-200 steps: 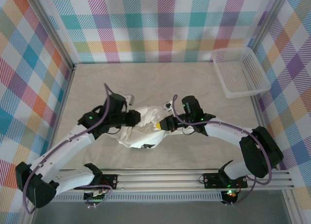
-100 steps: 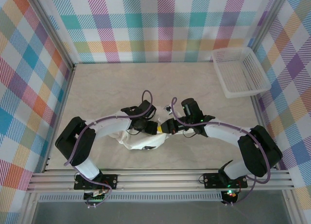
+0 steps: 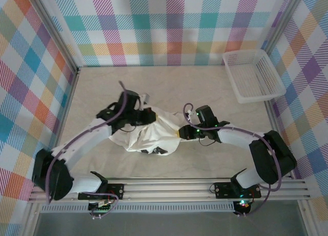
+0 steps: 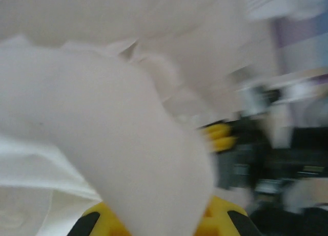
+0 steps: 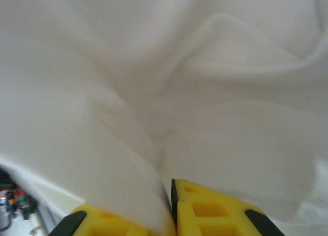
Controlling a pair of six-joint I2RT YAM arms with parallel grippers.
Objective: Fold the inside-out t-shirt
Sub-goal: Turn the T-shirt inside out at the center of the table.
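on beige table (image 3: 102, 87), crumpled white t-shirt (image 3: 154, 133)

- The left arm (image 3: 77, 144) sweeps up from its base and reaches in to the upper middle of the t-shirt (image 3: 154, 136).
- The left gripper (image 3: 147, 115) is clamped on that part, and cloth spills out over its yellow fingers (image 4: 97, 223).
- The right arm (image 3: 241, 138) folds at the elbow to the right of the t-shirt, with its forearm pointing left.
- The right gripper (image 3: 180, 132) pinches the t-shirt's right edge, its fingers pressed close together.
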